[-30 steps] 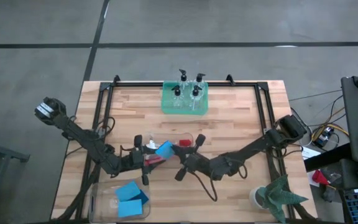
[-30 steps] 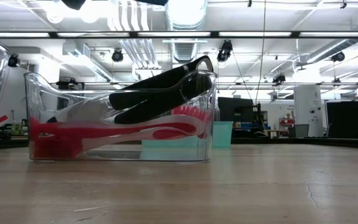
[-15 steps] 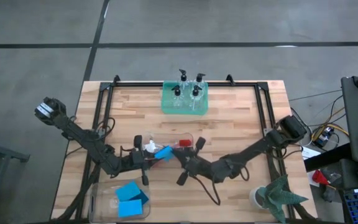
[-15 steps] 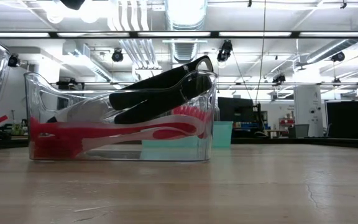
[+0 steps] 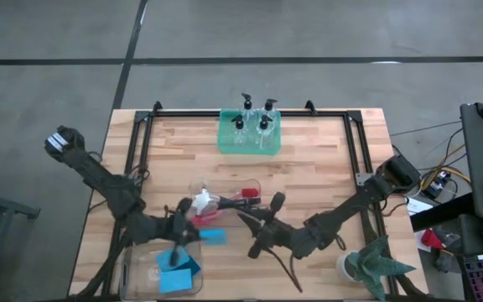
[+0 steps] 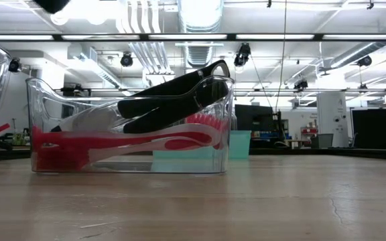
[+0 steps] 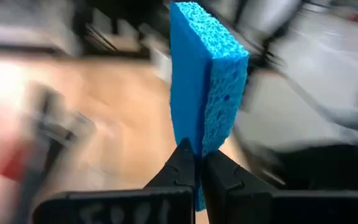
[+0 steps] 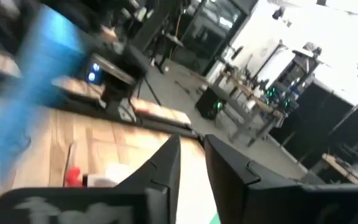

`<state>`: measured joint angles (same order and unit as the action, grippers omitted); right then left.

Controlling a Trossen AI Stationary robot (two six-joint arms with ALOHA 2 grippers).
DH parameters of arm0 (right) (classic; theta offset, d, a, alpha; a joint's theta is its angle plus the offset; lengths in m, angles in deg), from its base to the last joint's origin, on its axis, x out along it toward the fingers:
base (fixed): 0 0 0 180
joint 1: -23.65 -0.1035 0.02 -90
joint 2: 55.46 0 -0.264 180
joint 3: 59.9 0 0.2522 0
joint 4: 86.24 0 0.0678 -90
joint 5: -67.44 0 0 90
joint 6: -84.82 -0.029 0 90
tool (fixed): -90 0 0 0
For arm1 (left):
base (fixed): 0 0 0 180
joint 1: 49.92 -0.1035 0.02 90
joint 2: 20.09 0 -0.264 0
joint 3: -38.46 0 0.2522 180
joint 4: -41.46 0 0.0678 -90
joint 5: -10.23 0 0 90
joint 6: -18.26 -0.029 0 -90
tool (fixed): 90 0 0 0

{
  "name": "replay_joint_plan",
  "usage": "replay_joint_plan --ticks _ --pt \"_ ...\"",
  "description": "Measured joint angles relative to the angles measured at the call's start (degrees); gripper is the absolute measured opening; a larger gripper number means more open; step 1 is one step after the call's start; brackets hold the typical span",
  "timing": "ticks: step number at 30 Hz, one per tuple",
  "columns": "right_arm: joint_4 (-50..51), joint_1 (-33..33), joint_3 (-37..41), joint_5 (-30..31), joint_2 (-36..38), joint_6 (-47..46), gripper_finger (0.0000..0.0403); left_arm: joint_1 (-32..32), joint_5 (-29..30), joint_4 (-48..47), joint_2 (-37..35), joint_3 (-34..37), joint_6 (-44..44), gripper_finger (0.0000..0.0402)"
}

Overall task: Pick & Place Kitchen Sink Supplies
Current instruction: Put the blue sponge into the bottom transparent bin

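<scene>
One blue sponge (image 7: 207, 81) sits pinched between your left gripper's (image 7: 197, 163) fingertips, standing on edge in the left wrist view; from above, that sponge (image 5: 211, 236) hangs over the wood just past the clear bin (image 5: 134, 270) at the table's near left corner. Three more sponges (image 5: 174, 273) lie in that bin. Your left gripper (image 5: 193, 235) is clenched on the held sponge. Just beside it, the right gripper (image 5: 243, 220) is near the table's middle with its fingers slightly parted and nothing between them. Behind both, a second clear bin (image 6: 226, 127) holds the red, black and white-headed brushes (image 6: 146, 137). Four pump bottles (image 5: 251, 122) stand in the green tray (image 5: 223, 141) at the far edge.
</scene>
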<state>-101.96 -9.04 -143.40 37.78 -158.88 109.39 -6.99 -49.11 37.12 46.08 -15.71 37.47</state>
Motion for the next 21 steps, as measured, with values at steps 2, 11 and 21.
replay_joint_plan --ticks 2,11,21 --pt "3.8 0.1 0.0 0.2 0.4 -2.8 0.0083 1.4 -7.0 -6.6 -1.9 -0.8 7.3 0.0007" --pt "9.7 0.3 0.0 1.3 0.7 -8.2 0.0124 7.3 -34.5 -27.5 -5.2 -1.0 48.2 0.001" --pt "9.5 1.3 0.0 1.3 0.7 -9.2 0.0126 7.8 -33.1 -30.8 -2.6 -0.4 54.8 0.0078"
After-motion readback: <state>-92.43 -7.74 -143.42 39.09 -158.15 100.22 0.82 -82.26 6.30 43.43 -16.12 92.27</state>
